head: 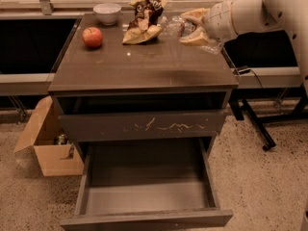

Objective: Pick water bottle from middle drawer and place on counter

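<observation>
Plastic bottle [172, 27] is sitting pinched in the gripper's [188, 29] fingers [195, 38] over the worktop's [144, 66] far right; release seemingly pending.

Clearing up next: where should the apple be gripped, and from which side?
Grip the apple across its widest middle, from above: it is round and stands free on the counter, the bowl apart behind it. The gripper, at the counter's right rear, is shut on the water bottle.
</observation>
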`<state>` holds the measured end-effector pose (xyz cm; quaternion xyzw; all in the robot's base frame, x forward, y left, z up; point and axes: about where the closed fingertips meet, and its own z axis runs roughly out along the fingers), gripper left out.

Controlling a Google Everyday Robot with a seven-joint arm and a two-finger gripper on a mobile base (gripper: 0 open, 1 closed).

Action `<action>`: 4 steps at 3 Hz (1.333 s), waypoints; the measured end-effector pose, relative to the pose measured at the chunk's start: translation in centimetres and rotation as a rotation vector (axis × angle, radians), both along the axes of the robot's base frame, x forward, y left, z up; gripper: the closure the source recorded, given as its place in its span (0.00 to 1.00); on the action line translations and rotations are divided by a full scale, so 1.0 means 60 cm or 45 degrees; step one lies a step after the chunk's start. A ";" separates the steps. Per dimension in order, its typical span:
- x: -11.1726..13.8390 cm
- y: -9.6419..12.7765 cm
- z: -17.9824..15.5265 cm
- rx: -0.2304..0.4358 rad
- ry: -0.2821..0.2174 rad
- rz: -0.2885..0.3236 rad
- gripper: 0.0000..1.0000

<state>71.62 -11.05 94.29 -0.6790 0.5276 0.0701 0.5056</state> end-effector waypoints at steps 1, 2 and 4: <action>0.000 0.000 0.000 0.000 0.000 0.000 1.00; 0.018 0.006 -0.024 0.033 0.076 -0.029 1.00; 0.070 0.019 -0.089 0.130 0.304 -0.134 0.59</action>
